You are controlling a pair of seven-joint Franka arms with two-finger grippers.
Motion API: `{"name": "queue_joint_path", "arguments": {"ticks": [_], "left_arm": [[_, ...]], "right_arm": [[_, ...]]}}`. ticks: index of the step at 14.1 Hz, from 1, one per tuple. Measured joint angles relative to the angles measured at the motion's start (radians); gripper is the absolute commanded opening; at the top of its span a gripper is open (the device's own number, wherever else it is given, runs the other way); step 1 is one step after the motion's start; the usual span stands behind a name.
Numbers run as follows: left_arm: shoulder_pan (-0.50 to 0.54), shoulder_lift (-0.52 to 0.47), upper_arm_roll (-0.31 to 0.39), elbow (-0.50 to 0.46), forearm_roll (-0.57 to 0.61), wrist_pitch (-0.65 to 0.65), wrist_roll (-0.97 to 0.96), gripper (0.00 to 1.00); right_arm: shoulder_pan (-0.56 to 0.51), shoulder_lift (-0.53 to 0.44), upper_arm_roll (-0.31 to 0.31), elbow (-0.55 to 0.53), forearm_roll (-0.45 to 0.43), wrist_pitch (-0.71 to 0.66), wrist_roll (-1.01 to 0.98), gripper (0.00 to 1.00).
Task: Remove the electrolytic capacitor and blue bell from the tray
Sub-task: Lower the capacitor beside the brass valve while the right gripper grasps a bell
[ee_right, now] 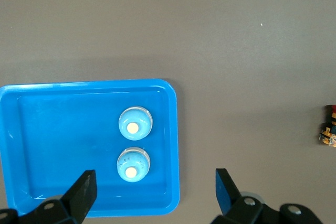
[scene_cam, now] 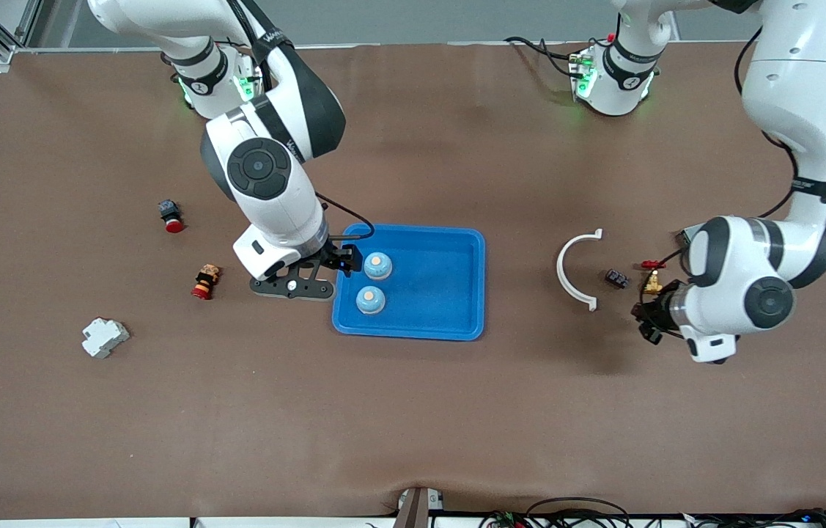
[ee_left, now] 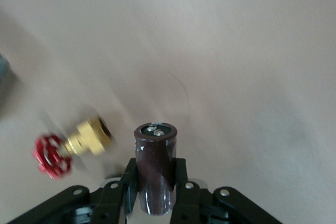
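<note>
Left pincer (ee_left: 155, 195) grips cylindrical capacitor (ee_left: 155, 169) | right pincer (ee_right: 152, 192) open over tray (ee_right: 63, 129)

A glossy dark-brown sleeve wraps the capacitor (ee_left: 155, 174), the valve (ee_left: 79, 142) beside it looks brass, and the blue tray (ee_right: 63, 92) is shiny smooth plastic on a brown table top.

Two bells (scene_cam: 374, 282) crowding one tray (scene_cam: 449, 326) end (the rest bare).
</note>
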Motion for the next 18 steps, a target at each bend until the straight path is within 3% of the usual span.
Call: {"name": "queue_joint_path", "arguments": {"ticks": [4,10,11,12,13,14,15,18], "left_arm": [[0.075,0.015,0.000,-0.001,0.084,0.003,0.129,0.00],[0.109,0.029,0.001,-0.001,0.098,0.015,0.281,0.00],[0.115,0.031,0.001,-0.002,0.098,0.015,0.299,0.07],[0.121,0.031,0.001,-0.002,0.100,0.015,0.316,0.37],[0.125,0.032,0.001,-0.002,0.107,0.015,0.328,0.60],[0.129,0.032,0.001,-0.002,0.116,0.015,0.333,0.92],[0.132,0.033,0.001,-0.002,0.120,0.016,0.333,1.00],[0.133,0.033,0.001,-0.003,0.123,0.016,0.334,1.00]], "right_arm": [[0.000,0.000,-0.007,0.001,0.000,0.008,0.000,1.00],[-0.018,0.001,-0.017,0.000,0.008,0.007,0.000,1.00],[-0.020,0.004,-0.017,-0.001,0.025,0.007,0.000,1.00],[-0.022,0.011,-0.017,-0.001,0.043,0.010,0.000,1.00],[-0.024,0.023,-0.017,-0.002,0.057,0.022,0.000,1.00],[-0.028,0.039,-0.018,-0.003,0.065,0.042,-0.003,1.00],[-0.031,0.060,-0.018,-0.005,0.073,0.068,-0.010,1.00],[-0.032,0.137,-0.016,-0.009,0.093,0.154,-0.024,1.00]]}}
